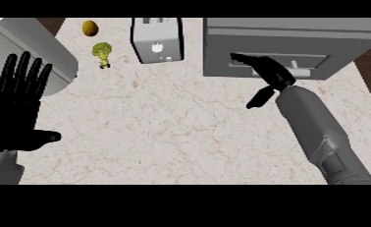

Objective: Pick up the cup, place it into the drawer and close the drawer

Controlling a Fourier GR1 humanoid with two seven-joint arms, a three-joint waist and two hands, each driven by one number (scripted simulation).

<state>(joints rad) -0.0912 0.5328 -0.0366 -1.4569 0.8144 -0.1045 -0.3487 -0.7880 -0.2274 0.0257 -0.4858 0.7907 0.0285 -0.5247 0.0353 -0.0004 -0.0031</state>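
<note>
Over by the drawer [319, 64], the right hand [274, 72] has fingers straight, holding nothing; left hand [20, 108] rests open at the edge. Can't spot the cup anywhere. Guessing it's light and rigid, so grab round its side.

Grey forearms [319, 132] — black hands [22, 108]

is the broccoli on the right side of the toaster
No, the broccoli sits to the left of the toaster, apart from it.
</note>
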